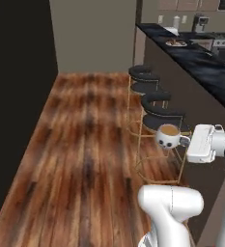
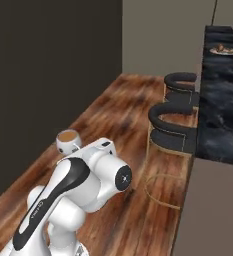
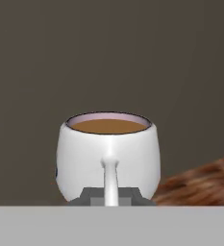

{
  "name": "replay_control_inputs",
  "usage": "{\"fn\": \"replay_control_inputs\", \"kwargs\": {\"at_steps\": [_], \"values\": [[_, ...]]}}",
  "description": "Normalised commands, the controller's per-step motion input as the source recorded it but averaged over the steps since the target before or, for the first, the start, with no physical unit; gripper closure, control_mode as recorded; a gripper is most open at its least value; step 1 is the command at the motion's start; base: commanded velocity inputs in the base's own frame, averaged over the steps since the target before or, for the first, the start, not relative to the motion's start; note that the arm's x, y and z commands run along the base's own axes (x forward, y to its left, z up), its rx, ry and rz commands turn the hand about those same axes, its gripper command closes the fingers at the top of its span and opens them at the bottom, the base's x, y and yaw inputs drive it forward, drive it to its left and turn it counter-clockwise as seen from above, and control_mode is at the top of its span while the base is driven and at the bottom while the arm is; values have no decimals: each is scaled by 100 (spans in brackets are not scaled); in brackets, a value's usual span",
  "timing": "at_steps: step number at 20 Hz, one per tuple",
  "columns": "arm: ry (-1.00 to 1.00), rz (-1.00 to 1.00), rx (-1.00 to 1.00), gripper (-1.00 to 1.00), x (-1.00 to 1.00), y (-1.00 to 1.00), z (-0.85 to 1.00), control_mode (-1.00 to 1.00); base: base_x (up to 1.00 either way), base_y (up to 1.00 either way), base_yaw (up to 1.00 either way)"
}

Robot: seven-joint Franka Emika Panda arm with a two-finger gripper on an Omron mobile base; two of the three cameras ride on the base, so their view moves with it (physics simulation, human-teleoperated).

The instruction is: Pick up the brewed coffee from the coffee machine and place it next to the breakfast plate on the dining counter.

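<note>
Dining counter (image 1: pixel 208 72) w/ black marble top runs along taupe panel; breakfast plate (image 1: pixel 176 43) sits on its far end, coffee machine (image 1: pixel 200 22) beyond on back counter, and a row of black-cushioned stools (image 1: pixel 155 103) stands against the counter's floor side, betw. arm and counter. Brewed coffee (image 1: pixel 168 136) is off the counter, held upright in air above wood floor (image 1: pixel 85 144), well short of nearest stool and plate. Gripper (image 3: pixel 111 194) pinched on cup handle, fingers close together.
</note>
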Motion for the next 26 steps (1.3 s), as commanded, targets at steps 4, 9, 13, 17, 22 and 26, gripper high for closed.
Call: {"fn": "replay_control_inputs", "kwargs": {"at_steps": [4,9,13,17,22,26], "values": [[0,0,0,100,0,0,0,100,100,94,-56],[0,0,0,100,0,0,0,100,100,100,-55],[0,0,0,100,0,0,0,100,100,99,-54],[0,0,0,100,0,0,0,100,100,96,-53],[0,0,0,100,0,0,0,100,100,89,-50],[0,0,0,100,0,0,0,100,100,94,-46]]}}
